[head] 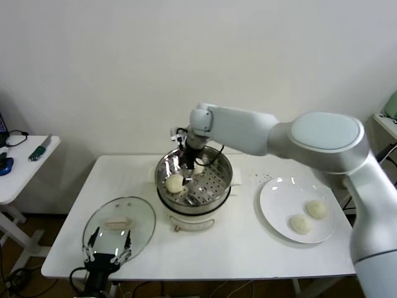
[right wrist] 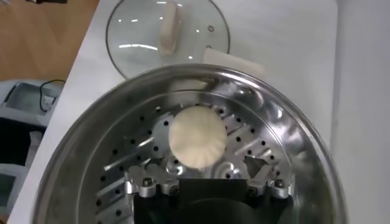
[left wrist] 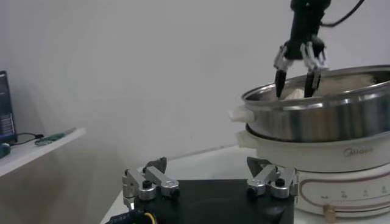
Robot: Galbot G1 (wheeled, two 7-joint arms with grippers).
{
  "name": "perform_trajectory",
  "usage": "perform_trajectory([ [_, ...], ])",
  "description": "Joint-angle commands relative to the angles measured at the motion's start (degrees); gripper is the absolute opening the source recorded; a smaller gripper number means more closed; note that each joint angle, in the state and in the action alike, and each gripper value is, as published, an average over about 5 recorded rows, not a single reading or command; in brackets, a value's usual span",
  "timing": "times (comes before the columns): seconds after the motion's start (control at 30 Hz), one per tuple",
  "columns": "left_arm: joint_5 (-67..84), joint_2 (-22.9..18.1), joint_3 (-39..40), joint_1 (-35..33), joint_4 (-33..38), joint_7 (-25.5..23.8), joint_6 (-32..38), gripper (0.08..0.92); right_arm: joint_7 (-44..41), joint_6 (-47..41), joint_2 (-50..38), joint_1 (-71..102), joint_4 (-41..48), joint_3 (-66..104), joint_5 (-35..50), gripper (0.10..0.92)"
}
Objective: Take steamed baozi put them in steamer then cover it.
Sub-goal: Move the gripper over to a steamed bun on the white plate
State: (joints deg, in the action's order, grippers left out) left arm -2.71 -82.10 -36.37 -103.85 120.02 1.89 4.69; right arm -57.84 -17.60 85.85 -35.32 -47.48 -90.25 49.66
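Your right gripper, jaws spread, hangs inside the shiny steel steamer, its cream-white baozi resting free on the perforated floor; your left gripper waits open at the white table's front-left edge by the round glass lid.

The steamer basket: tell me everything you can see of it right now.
The round shiny steel steamer basket has a perforated floor and a polished rim, and sits upright on a white electric pot base near the middle of the white table. Two cream-white round buns lie inside, one by the near-left wall, another beneath the open right tool. It is uncovered; the round glass lid lies flat on the table to its left.
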Motion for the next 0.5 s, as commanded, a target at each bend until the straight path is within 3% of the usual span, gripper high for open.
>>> perform_trajectory([
  [0.03,-0.3,-0.1,0.3,0.1,0.2,0.0,-0.1,0.823,-1.6,0.3,-8.5,-7.8,-6.6,-0.4,0.4,0.823],
  [0.23,-0.6,-0.2,0.3,-0.1,0.6,0.0,-0.4,0.823,-2.3,0.9,-19.4,-12.4,-15.0,-1.1,-2.1,0.823],
  [0.5,-1.2,-0.4,0.4,0.1,0.9,0.0,-1.0,0.823,-3.3,2.7,-36.5,-13.4,-24.8,-2.2,-14.2,0.823],
])
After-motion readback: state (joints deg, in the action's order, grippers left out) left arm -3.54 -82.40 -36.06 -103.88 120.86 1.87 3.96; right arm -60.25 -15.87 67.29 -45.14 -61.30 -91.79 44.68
